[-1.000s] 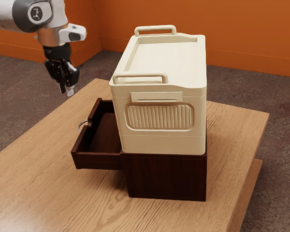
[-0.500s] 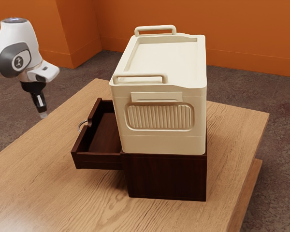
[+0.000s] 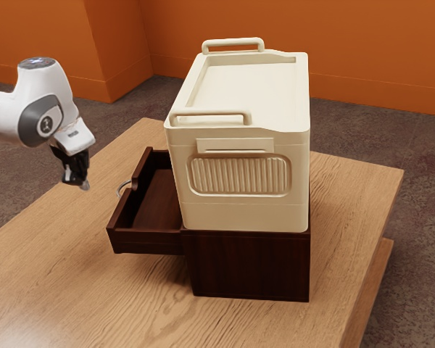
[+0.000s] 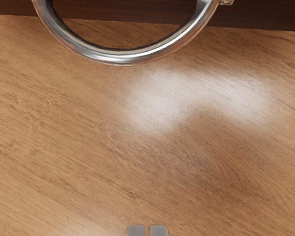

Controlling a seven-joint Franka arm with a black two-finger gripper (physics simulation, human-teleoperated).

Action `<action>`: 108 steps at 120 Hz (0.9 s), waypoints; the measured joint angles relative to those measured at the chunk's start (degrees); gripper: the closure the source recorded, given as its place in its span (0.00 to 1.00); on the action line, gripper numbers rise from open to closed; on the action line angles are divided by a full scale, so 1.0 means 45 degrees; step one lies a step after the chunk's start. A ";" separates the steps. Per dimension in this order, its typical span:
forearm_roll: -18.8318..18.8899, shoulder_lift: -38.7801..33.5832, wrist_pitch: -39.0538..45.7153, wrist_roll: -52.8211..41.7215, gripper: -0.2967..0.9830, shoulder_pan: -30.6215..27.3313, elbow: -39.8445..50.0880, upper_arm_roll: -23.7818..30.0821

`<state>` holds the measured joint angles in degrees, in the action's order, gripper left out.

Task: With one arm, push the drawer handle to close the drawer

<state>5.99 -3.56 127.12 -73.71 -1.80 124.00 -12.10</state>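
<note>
The drawer (image 3: 156,203) is seen pulled out from the dark wooden cabinet (image 3: 250,264), toward the exterior view's left, so it is not closed. On its outer face, the curved metal handle (image 3: 123,190) is fixed. The black gripper (image 3: 85,187) is held above the worktop (image 3: 72,268), on the exterior view's left of the handle, near to it but apart from it. Its tips are pointed downward. The jaws are seen together, with only a thin slit between them, and nothing is clamped. In the wrist view, the handle is shown as a shiny round bow against the dark wood, and bare worktop can be seen between this bow and the tips. On top of the cabinet a cream-coloured box (image 3: 239,214) is placed, upright, with one raised bar (image 3: 210,117) at its near end and another (image 3: 233,42) at its far end.
</note>
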 joint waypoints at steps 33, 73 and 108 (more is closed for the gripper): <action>-0.1233 0.0889 -0.0147 -0.1861 0.85 -0.0180 -0.0573 0.0481; -0.2079 0.1945 -0.0157 -0.3229 0.85 0.0107 -0.1261 0.1159; -0.2871 0.2385 -0.0112 -0.3940 0.85 0.0098 -0.1926 0.1734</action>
<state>-6.93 7.17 126.61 -91.44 -1.36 115.33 -4.30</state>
